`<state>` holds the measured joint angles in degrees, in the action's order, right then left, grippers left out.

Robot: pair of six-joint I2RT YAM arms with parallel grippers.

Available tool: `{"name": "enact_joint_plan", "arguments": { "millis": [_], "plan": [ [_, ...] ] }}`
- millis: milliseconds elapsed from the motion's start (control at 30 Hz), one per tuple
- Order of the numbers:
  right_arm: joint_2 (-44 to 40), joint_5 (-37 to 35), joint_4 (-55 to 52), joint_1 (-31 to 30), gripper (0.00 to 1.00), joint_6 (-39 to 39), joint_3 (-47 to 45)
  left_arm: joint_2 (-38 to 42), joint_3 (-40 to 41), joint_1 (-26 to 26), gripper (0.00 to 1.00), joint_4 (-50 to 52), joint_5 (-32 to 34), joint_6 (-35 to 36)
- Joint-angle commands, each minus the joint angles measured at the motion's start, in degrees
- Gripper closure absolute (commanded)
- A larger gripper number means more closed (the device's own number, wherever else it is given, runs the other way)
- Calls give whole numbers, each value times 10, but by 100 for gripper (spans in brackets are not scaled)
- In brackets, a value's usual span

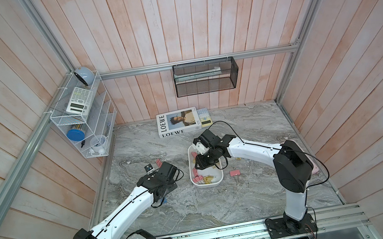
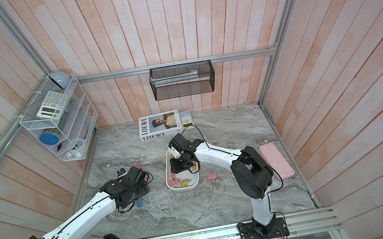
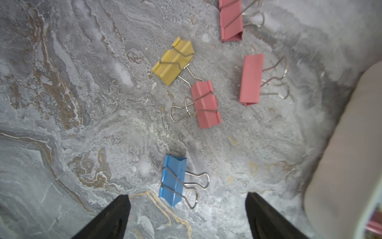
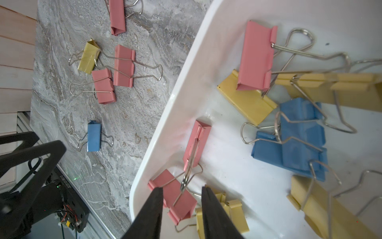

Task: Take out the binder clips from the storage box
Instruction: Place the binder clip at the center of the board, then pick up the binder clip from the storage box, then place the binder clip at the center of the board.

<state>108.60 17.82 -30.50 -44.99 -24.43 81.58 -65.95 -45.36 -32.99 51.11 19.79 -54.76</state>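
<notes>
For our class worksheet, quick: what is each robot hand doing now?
Left hand: open, empty, over a blue clip.
Right hand: partly open astride the wire handle of a pink clip in the storage box; not gripping.

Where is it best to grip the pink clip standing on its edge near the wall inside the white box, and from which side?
Probably by its wire handles, not its body. The pink clip stands narrow on edge beside the storage box wall, and both handles fold together into one thin loop. Come from above, the right gripper straddling that loop.
</notes>
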Motion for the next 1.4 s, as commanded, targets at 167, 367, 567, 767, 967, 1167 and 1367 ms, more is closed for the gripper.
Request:
{"name": "enact_joint_plan", "arguments": {
  "millis": [167,367,567,767,967,1167,1367],
  "plan": [
    [26,-21,-32,-1,87,-6,34,29,-63,25,0,7,-10,32],
    [7,-22,-61,6,100,5,48,28,-81,29,0,3,-8,50],
    [-62,-29,-54,28,100,-1,23,11,-108,33,0,-10,-9,69],
    [-141,-26,-39,69,100,-10,-17,-12,-133,35,0,-24,-15,83],
    [-222,-24,-12,129,100,-26,-75,-25,-149,36,0,-36,-25,93],
    [-338,-18,76,239,100,-73,-222,-32,-160,36,0,-61,-34,98],
    [-426,-6,97,335,100,-103,-336,-65,-179,36,0,-73,-48,104]
  ]
}}
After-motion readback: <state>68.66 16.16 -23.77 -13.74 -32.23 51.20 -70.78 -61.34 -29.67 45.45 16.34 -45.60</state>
